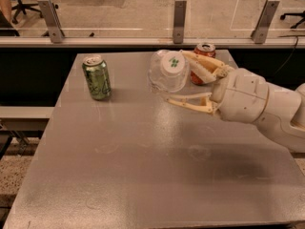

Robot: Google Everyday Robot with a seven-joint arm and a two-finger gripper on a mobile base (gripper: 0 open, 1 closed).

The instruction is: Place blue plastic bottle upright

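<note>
The claw [175, 77], at the bench's [119, 166] one o'clock, grips the blue plastic bottle [163, 79], its cap facing us. It is not yet stood upright.

We log the gripper [175, 77] clasping the bottle [167, 75] over the table's [143, 175] rear centre; red can [205, 49] just behind its fingers; green can [96, 78] well left; near half passable.

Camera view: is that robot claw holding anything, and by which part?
The gripper, above the grey table, grips the clear white-capped plastic bottle around its body.
</note>
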